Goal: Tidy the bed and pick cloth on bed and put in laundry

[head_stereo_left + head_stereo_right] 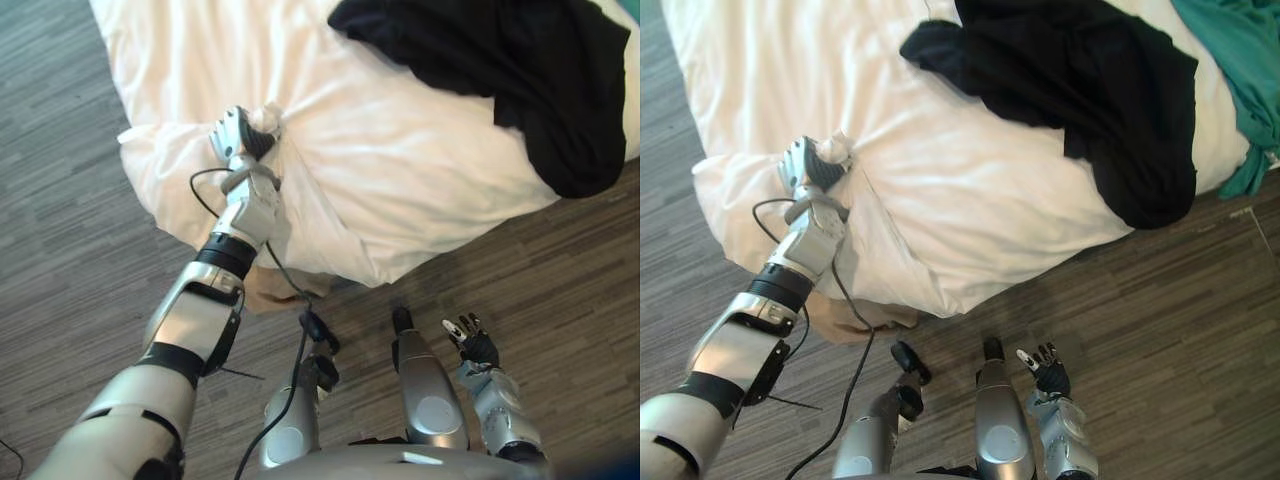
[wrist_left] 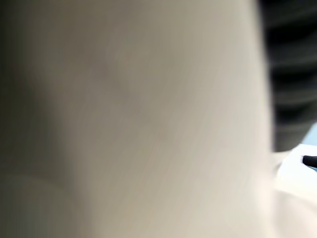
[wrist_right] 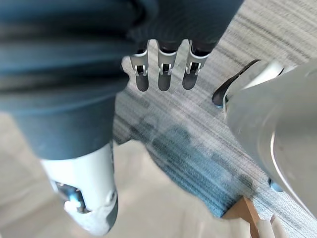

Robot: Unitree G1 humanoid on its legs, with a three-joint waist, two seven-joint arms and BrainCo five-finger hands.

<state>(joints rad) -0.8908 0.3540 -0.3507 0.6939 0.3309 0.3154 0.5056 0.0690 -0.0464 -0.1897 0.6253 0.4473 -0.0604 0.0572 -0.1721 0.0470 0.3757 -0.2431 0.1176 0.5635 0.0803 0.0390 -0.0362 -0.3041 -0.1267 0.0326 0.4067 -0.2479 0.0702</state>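
white sheet [image 1: 400,180]: matt creased cloth | floor [image 1: 70,200]: streaked grey wood-look

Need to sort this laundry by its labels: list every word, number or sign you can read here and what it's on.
None: there is no readable text.
The white duvet, the black garment, the teal cloth and the grey floor show no word, number, tag or sign.

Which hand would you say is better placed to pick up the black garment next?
Probably right: the black garment lies toward the open right hand; the left hand is clenched on the white duvet.
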